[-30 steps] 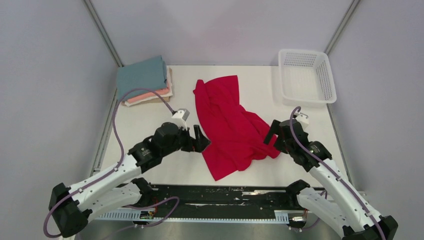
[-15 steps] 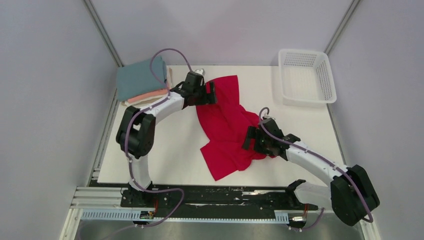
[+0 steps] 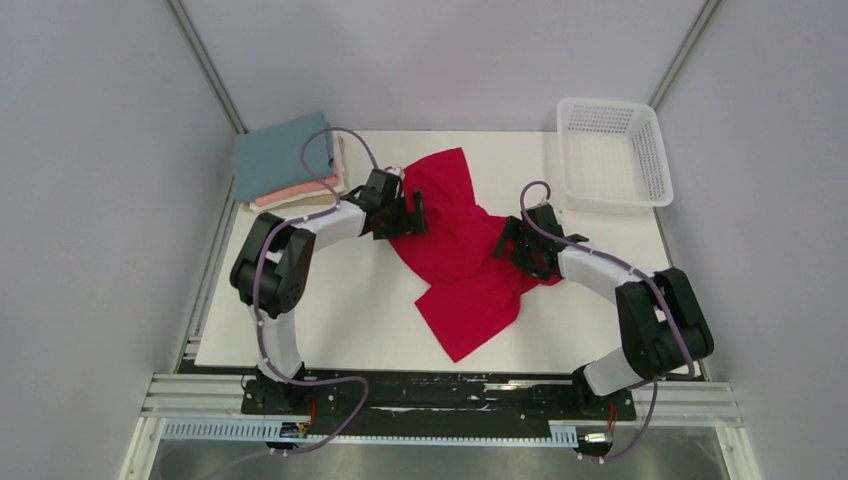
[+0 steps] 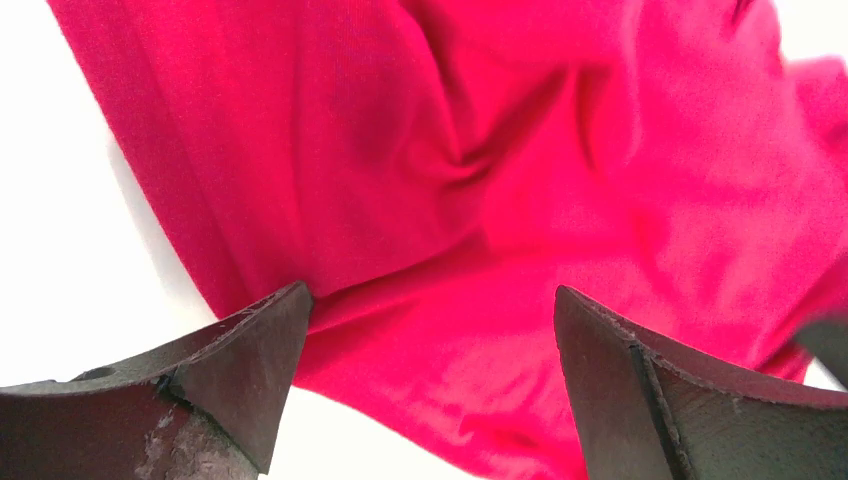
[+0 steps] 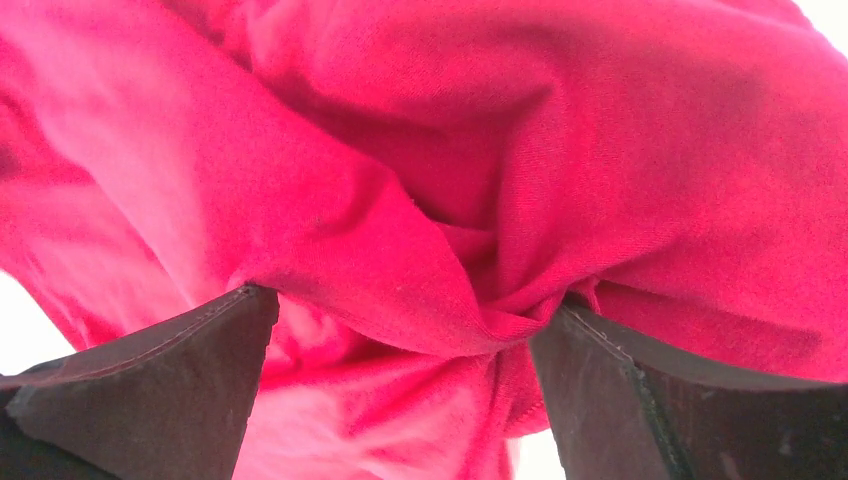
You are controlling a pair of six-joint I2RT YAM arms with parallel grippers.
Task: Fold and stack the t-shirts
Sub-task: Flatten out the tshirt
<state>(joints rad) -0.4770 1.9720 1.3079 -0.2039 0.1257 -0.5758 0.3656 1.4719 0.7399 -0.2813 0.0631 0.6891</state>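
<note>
Since half a second earlier, the left gripper (image 3: 408, 215) has drawn back from the far corner of the red shirt (image 3: 455, 270) to a point lower on its left edge, the right gripper (image 3: 512, 250) has moved farther from the bases along the right side, and the cloth has shifted so that its near corner lies more to the right. Both grippers stand with jaws wide apart and hold nothing. In the left wrist view the fingers straddle the shirt's left border where it meets bare table, and in the right wrist view they flank a raised ridge of bunched cloth. The stack of folded shirts (image 3: 287, 170) sits at the far left corner, teal on top, salmon under it and cream at the bottom, so that part of the task appears done. The red shirt lies crumpled and unfolded in the middle of the table (image 3: 300, 300). It must still be spread, folded and added to the stack. Its near corner comes close to the table's near edge, leaving little room there. Bare surface lies open to the left of the shirt and, more narrowly, to its right. The basket (image 3: 610, 150) at the far right corner is well apart from the cloth.
</note>
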